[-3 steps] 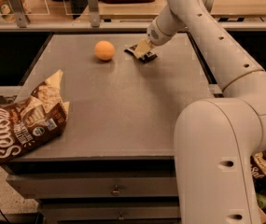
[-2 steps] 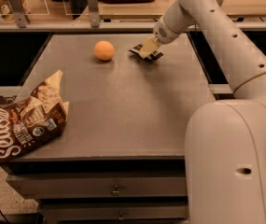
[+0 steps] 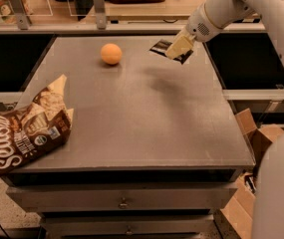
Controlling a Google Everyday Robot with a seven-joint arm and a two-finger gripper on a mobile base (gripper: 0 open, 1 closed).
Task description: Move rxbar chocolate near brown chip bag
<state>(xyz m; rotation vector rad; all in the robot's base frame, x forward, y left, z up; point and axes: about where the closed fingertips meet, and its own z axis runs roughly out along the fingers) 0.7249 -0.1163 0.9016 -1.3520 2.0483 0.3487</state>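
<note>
Rxbar chocolate (image 3: 160, 47) is held by gripper (image 3: 177, 47) above table (image 3: 156, 128), back R; brown chip bag (image 3: 24, 138) is seen front L.

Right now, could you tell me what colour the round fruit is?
The fruit is orange, camera view; the gripper, back right, holds the rxbar chocolate.

The gripper (image 3: 177, 47), raised at back right, pinches the rxbar chocolate (image 3: 159, 47).
</note>
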